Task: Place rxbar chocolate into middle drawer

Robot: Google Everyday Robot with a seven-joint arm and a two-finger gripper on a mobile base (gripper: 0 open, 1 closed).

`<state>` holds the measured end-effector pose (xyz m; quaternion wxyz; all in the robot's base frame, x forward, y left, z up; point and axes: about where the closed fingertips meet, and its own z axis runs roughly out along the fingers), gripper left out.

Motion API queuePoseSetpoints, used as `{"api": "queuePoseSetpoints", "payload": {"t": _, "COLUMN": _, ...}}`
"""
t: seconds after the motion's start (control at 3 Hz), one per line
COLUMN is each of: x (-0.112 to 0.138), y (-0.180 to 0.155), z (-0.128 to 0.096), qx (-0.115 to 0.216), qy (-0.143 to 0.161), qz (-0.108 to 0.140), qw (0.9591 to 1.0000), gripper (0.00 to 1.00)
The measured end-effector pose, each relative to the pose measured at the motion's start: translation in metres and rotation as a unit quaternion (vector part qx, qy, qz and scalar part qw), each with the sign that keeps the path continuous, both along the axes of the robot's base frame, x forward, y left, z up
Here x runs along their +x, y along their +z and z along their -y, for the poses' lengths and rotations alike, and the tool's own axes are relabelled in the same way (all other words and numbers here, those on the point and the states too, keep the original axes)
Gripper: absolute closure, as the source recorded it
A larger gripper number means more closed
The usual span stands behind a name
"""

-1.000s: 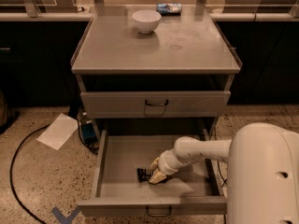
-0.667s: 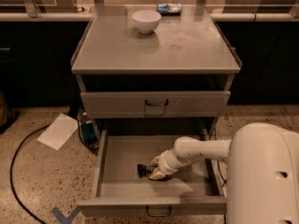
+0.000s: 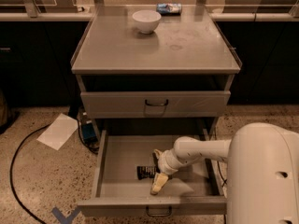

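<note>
Dark brown-black rxbar chocolate (image 3: 145,172) in the grey middle drawer (image 3: 121,158) beside the cream-fingered white hand (image 3: 155,171); white bowl (image 3: 146,21) and blue-and-white packet (image 3: 168,7) on the grey tabletop (image 3: 191,50).

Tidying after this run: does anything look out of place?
A white paper sheet lies loose on the floor left of the cabinet. Otherwise nothing: the gripper is in the open middle drawer by the rxbar chocolate.

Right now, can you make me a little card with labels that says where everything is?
end effector: inside the middle drawer, fingers open
rxbar chocolate: flat on the drawer floor, at the end effector
middle drawer: pulled out
upper drawer: shut
white bowl: on the cabinet top
blue-and-white packet: at the top's back edge
</note>
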<state>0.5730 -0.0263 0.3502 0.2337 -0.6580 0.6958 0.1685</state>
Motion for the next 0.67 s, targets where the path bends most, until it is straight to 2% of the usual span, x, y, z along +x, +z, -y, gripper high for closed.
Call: {"api": "queuePoseSetpoints", "payload": {"t": 0.67, "x": 0.0001, "y": 0.0078, "z": 0.0008, "qx": 0.005, "qy": -0.001, "qz": 0.007, "qw": 1.0, "gripper": 0.0}}
